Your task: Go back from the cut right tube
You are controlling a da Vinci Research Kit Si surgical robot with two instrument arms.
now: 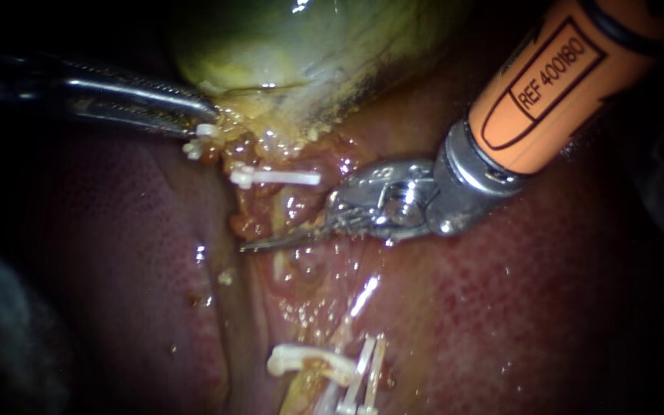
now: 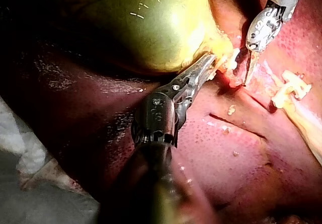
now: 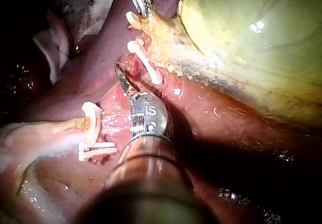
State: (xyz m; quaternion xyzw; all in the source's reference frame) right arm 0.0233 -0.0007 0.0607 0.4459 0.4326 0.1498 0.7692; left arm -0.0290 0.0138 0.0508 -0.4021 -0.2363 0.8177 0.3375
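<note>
Underneath everything, wet red-brown liver [image 1: 501,307]. Over its far edge, glossy yellow-green gallbladder [image 1: 286,38], bulging, fringed below with yellowish fat.

From the upper right, right instrument [image 1: 270,242] with orange sleeve and silver wrist. Thin blades lying together, pinching nothing, tip resting against raw reddish tissue between the two clip groups.

From the left, slim dark-steel left instrument [image 1: 201,115], jaws clamped on the gallbladder at its fatty lower edge.

Cut right tube [image 1: 359,303] in two parts. Pale lower end well below the blades, running down to a pair of white clips [image 1: 368,369]. Lumpy upper stump just above the blades, crossed by a long white plastic clip [image 1: 274,177].

Beside the pair, a curved white clip [image 1: 309,360]. Just under the left jaws, a small white clip [image 1: 194,148].
</note>
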